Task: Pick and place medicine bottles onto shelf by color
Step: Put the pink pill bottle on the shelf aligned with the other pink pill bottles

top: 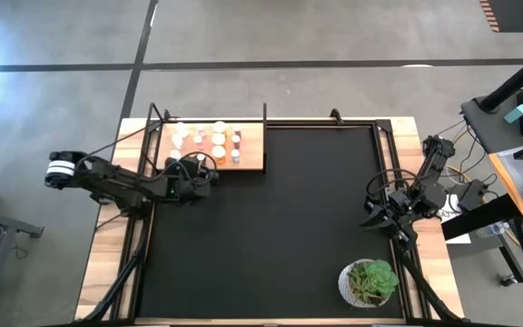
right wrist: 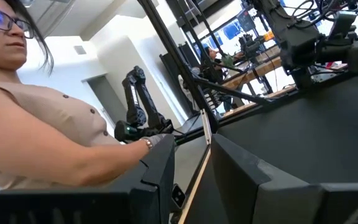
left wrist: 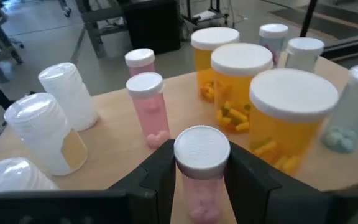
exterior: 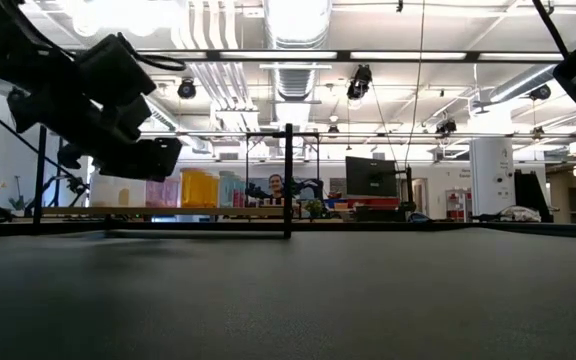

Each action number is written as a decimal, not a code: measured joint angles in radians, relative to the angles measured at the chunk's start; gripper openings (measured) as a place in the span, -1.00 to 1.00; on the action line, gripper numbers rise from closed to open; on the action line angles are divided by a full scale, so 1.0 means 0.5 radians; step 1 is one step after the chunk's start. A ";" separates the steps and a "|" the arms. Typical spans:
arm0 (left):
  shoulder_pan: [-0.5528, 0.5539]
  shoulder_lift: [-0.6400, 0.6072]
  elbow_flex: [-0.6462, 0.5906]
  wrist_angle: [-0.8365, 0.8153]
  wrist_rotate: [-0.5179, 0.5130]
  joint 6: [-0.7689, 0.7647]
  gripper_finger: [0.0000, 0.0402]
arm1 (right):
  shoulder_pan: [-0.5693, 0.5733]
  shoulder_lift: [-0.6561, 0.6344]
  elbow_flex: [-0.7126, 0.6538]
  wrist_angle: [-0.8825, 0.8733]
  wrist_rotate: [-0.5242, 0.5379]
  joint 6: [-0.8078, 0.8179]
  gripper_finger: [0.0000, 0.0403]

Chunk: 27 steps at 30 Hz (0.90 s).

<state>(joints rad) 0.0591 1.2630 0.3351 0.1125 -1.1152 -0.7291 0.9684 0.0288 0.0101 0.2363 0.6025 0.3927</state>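
1. Shelf is seen in the upper left of the high view, at the far left corner of the black mat; about a dozen medicine bottles are stood upright on it, packed close together.

2. Left gripper is placed at the shelf's near edge. In the left wrist view its fingers are clamped on a pink bottle with a white ribbed cap, taken just below the cap. It cannot be told whether the bottle's base is resting on the board or lifted.

3. Right gripper is parked at the right edge of the mat, middle right of the high view, well apart from the shelf; its jaws are partly open on nothing. A person is seen beyond it in the right wrist view.

4. Plant is noted at the lower right of the high view, away from the work.

5. Neighbours in the left wrist view: orange bottles holding yellow pills to the right, a second pink bottle at centre, clear white bottles at left.

6. Handling judged: bottle is light, rigid plastic, smooth-walled and likely slippery, top-heavy enough to tip. A hold across the body just under the cap is judged soundest.

7. Risk judged: neighbours stand near enough to be knocked over.
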 joint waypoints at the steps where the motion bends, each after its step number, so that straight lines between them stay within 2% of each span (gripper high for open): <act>1: 0.010 0.021 0.001 0.024 -0.008 0.000 -0.50 | 0.000 0.000 0.000 0.000 0.001 0.000 -0.51; 12: 0.057 0.027 -0.001 0.052 -0.009 0.005 -0.50 | 0.000 0.000 0.000 0.000 0.000 0.000 -0.51; 20: 0.068 0.025 -0.005 -0.001 -0.016 0.004 -0.39 | -0.001 0.000 0.000 0.000 0.000 0.000 -0.51; 27: 0.081 0.026 -0.006 0.002 -0.008 -0.026 -0.37 | 0.000 0.000 0.000 0.000 0.001 0.000 -0.51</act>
<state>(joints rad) 0.0994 1.2758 0.3321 0.1135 -1.1194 -0.7422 0.9684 0.0288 0.0101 0.2363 0.6029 0.3927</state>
